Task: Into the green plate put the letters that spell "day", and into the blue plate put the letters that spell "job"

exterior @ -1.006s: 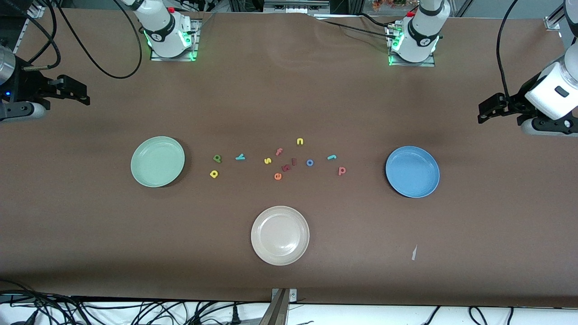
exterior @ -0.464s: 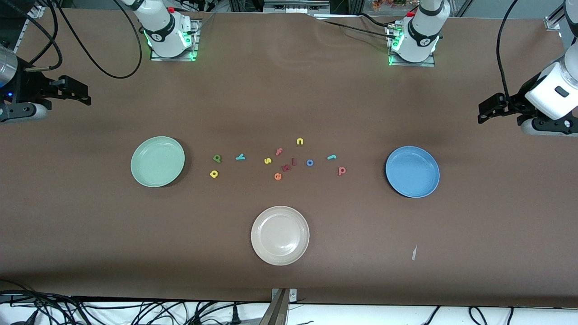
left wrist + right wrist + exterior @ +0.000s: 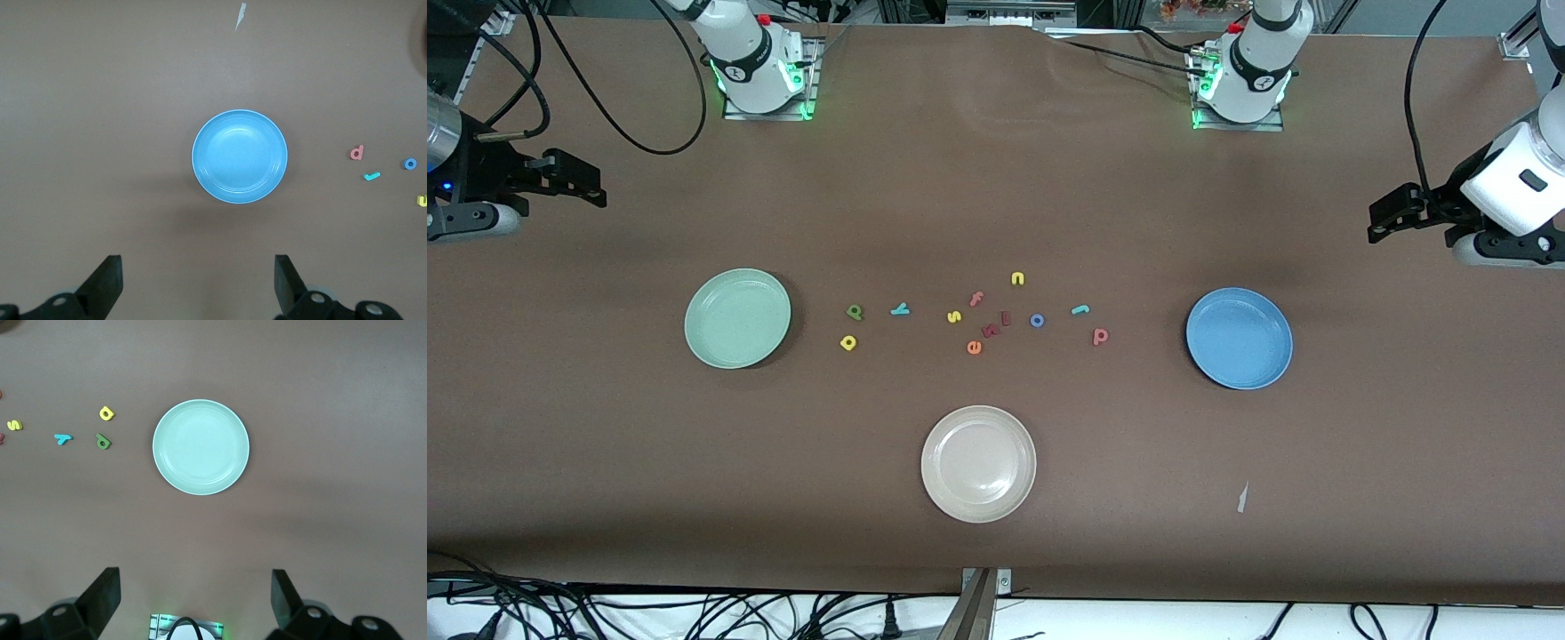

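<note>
Front view: cream plate (image 3: 978, 463) nearer camera than letters; left pincer (image 3: 197, 283), right pincer (image 3: 193, 600) wide, empty.

Bench (image 3: 996, 178) covered in matt brown cloth-like sheet, faint creases. Green plate (image 3: 737, 317), blue plate (image 3: 1239, 338), cream plate (image 3: 978, 463): smooth plastic-looking, slight sheen. Toy letters (image 3: 974, 348) matt, foam-like. Arm shells (image 3: 1516, 178) glossy white plastic.

Readable characters: loose toy letters on brown worktop (image 3: 996, 551) only. Green b (image 3: 855, 311), yellow a (image 3: 848, 342), teal y (image 3: 900, 309), yellow s (image 3: 954, 316), pink f (image 3: 976, 299), yellow n (image 3: 1017, 278), orange e (image 3: 974, 348), blue o (image 3: 1037, 320), teal j (image 3: 1080, 309), red-pink d (image 3: 1100, 335). Two dark-red letters between e and o illegible. No labels, brands, numbers legible elsewhere.
</note>
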